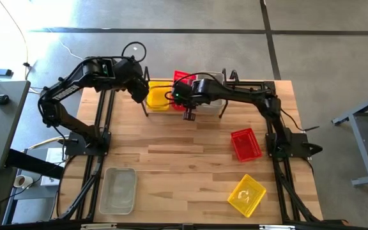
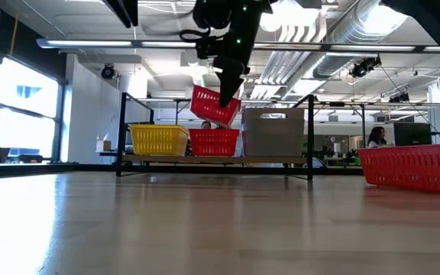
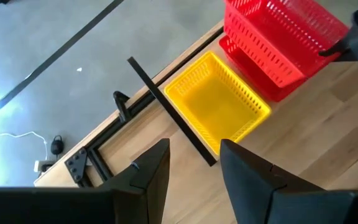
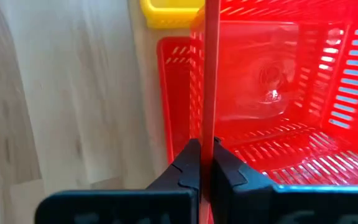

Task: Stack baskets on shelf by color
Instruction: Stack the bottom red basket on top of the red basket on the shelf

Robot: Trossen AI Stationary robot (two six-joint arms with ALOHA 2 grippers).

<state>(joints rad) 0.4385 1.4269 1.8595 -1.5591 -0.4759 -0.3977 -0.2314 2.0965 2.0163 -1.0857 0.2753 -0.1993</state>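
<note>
The black wire shelf point(image 2: 205, 160) stands along the table's far edge. It carries a yellow basket point(image 2: 159, 140), a red basket point(image 2: 214, 142) and a grey basket point(image 2: 273, 134) side by side. My right gripper point(image 4: 205, 165) is shut on a second red basket point(image 2: 215, 105), which hangs tilted over the red one on the shelf. My left gripper point(image 3: 194, 168) is open, hovering above the shelf's left end beside the yellow basket point(image 3: 219, 102). Three more baskets rest on the table on their bottoms: red point(image 1: 246, 144), yellow point(image 1: 246, 195) and grey point(image 1: 118, 190). My right gripper pinches one side wall of the red basket at its rim point(image 4: 209, 118), one finger inside the basket and one outside. The fingers come from above, pointing down. The basket is lifted clear and hangs tilted below them, above the red basket on the shelf point(image 4: 176, 93).
The shelf's black upright ends point(image 2: 122, 130) point(image 2: 310, 134) flank the baskets, and one end's black bar point(image 3: 166, 109) lies just ahead of my left gripper. Bare wood point(image 1: 184, 160) spans the table's middle. The arms' black frames point(image 1: 101, 128) point(image 1: 276, 137) run along both sides.
</note>
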